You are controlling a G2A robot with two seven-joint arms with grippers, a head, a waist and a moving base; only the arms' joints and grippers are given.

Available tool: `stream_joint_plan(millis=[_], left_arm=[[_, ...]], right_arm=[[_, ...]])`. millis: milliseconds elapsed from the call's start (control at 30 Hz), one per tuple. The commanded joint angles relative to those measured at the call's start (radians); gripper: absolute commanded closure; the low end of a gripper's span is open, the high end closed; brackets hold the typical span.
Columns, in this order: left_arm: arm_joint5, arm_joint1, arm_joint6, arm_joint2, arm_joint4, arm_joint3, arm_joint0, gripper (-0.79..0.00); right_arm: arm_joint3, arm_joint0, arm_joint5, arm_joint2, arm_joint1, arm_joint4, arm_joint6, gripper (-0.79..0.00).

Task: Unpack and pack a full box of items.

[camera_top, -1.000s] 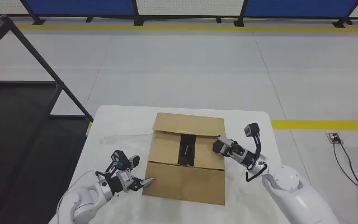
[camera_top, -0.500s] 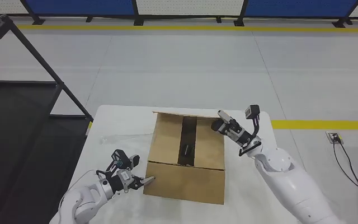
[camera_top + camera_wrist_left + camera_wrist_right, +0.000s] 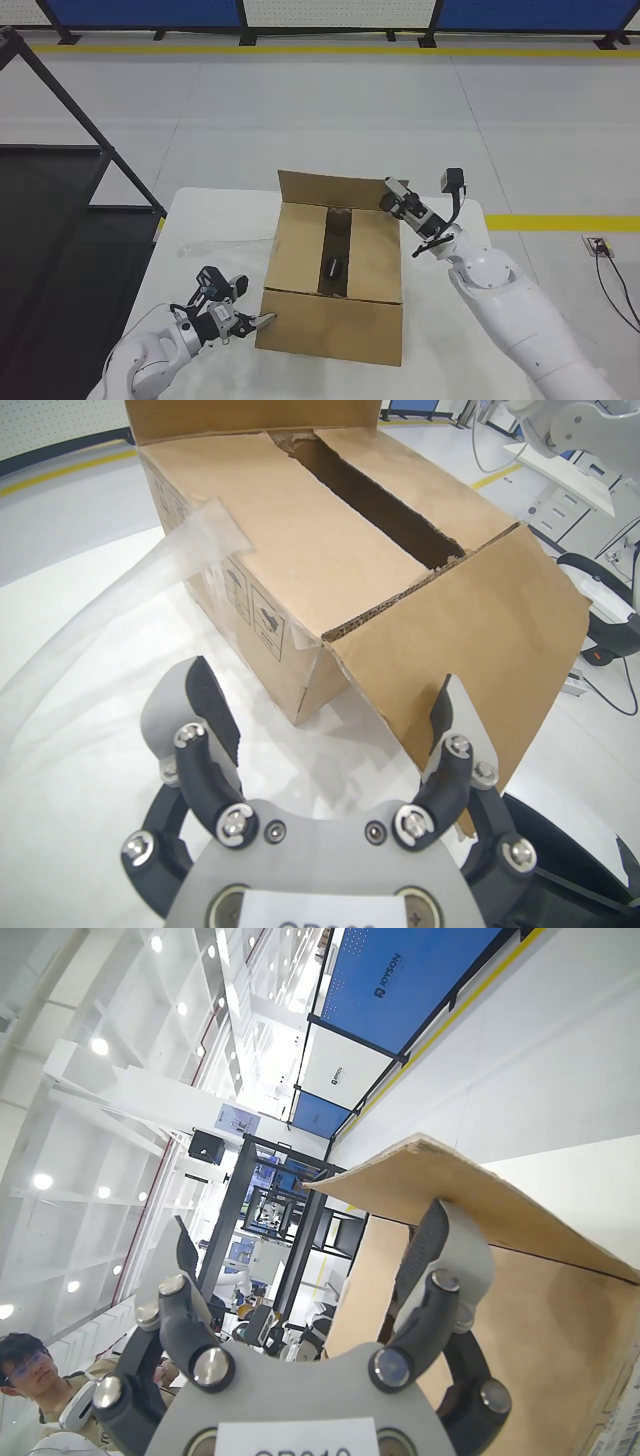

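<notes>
1. Biggest first: the white table [image 3: 205, 215], with the brown cardboard box [image 3: 300, 265] sitting pretty much dead centre on it
2. Box looks half opened to me. The far outer flap [image 3: 335, 190] at 12 o'clock stands up, the near outer flap [image 3: 330, 330] at 6 hangs down the front, and the two inner flaps [image 3: 310, 565] lie flat with a dark slot between them
3. Right claw [image 3: 307, 1223] is at roughly 1 o'clock of the box, jaws spread wide and gripping nothing, with one finger [image 3: 425, 1238] touching the underside of that far flap
4. Left claw [image 3: 322, 675] sits at about 8 o'clock by the near corner, jaws wide apart and empty, with the hanging flap right by one finger
5. A clear tape strip [image 3: 200, 545] dangles off the 9 o'clock side
6. Smallest: some dark item [image 3: 333, 266] down in the slot, can't tell what it is
7. My take on doing this bit well: push the far flap well past upright so it won't spring back, keeping the finger flat near the edge so the card doesn't buckle. Brace the near corner with the left claw so the box doesn't skid toward 12, then lift the inner flaps one at a time from the slot outward
</notes>
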State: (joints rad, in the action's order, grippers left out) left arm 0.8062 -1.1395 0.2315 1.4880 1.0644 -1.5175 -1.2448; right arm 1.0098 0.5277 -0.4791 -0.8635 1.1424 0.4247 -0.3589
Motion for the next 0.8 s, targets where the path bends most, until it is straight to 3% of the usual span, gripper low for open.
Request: stream_joint_plan(millis=[0, 167, 333, 600, 767], left_arm=[[0.0, 0.0, 0.0, 0.0, 0.0, 0.0, 0.0, -0.785], [-0.016, 0.0, -0.006, 0.0, 0.001, -0.007, -0.007, -0.785], [-0.025, 0.006, -0.004, 0.004, 0.011, -0.019, -0.019, -0.785], [-0.039, 0.011, -0.013, -0.006, 0.015, -0.035, -0.033, -0.785], [-0.047, 0.013, -0.016, -0.018, 0.021, -0.033, -0.034, -0.785]], right_arm=[[0.0, 0.0, 0.0, 0.0, 0.0, 0.0, 0.0, -0.785], [0.022, 0.012, 0.023, 0.005, 0.005, -0.009, 0.027, -0.785], [0.003, -0.029, 0.093, 0.033, 0.037, -0.036, 0.083, -0.785], [-0.232, -0.186, 0.202, 0.111, 0.12, -0.053, 0.109, -0.785], [-0.382, -0.254, 0.216, 0.165, 0.186, -0.054, 0.115, -0.785]])
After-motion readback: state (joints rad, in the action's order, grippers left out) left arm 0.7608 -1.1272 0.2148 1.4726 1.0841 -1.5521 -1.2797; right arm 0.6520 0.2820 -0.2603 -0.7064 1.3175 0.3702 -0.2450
